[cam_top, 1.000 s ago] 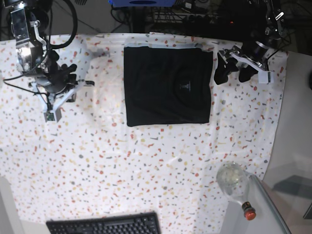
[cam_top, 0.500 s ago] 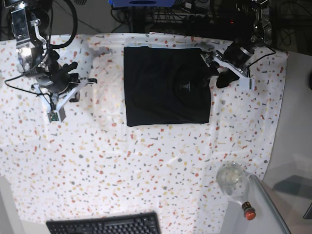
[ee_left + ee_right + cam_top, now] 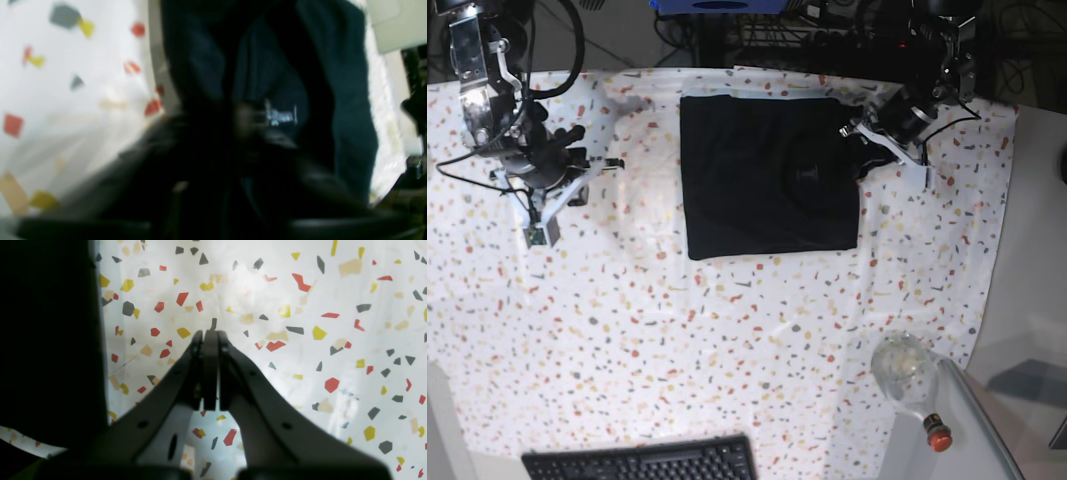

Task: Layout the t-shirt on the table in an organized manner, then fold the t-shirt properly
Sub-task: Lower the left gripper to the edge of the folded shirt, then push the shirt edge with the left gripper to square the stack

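Note:
The black t-shirt [image 3: 767, 190] lies folded into a neat rectangle at the back middle of the speckled table [image 3: 727, 330]. My left gripper [image 3: 855, 140] sits at the shirt's upper right edge. The left wrist view is blurred. In it, dark fingers [image 3: 200, 146] converge on bunched black fabric [image 3: 350, 100] beside the small white label mark [image 3: 280, 115], so this gripper is closing on the t-shirt. My right gripper [image 3: 210, 333] is shut with nothing in it. It hovers over bare tablecloth left of the shirt [image 3: 607, 163].
A black keyboard [image 3: 642, 460] lies at the table's front edge. A clear glass bottle [image 3: 905, 370] with a red cap [image 3: 938, 436] lies at the front right corner. A plain grey surface [image 3: 1037, 250] borders the table on the right. Cables and equipment line the back edge.
My left gripper moved left from beside the shirt onto its right edge, and its fingers began to come together on the fabric. The right arm shifted only slightly and stayed shut.

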You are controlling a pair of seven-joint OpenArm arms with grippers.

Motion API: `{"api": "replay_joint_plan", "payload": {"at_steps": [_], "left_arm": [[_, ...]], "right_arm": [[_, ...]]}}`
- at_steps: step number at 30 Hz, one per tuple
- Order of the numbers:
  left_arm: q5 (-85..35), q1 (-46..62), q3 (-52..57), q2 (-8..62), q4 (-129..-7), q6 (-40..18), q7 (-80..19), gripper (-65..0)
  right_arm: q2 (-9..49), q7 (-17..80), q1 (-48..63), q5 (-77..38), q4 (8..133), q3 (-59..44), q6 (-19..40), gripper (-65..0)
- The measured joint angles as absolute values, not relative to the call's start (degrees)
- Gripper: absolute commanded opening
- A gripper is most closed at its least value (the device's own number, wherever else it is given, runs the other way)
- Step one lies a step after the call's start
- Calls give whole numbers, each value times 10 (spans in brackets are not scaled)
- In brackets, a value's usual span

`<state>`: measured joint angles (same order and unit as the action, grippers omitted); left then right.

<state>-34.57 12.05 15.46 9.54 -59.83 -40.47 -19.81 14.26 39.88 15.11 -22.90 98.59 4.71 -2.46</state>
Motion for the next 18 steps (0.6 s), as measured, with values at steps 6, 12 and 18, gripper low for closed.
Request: {"api": "replay_joint_plan", "payload": {"at_steps": [6, 12, 18], "left_arm": [[-351, 123, 139, 129, -601, -408, -215, -650], [-336, 95, 62, 211, -643, -404, -291, -650], [-230, 36, -42, 252, -699, -390, -324, -650]], "right_arm": [[142, 397, 150, -229, 977, 47, -25, -650], [142, 376, 151, -227, 949, 47, -24, -650], [143, 333, 177, -227, 943, 46, -24, -650]]}}
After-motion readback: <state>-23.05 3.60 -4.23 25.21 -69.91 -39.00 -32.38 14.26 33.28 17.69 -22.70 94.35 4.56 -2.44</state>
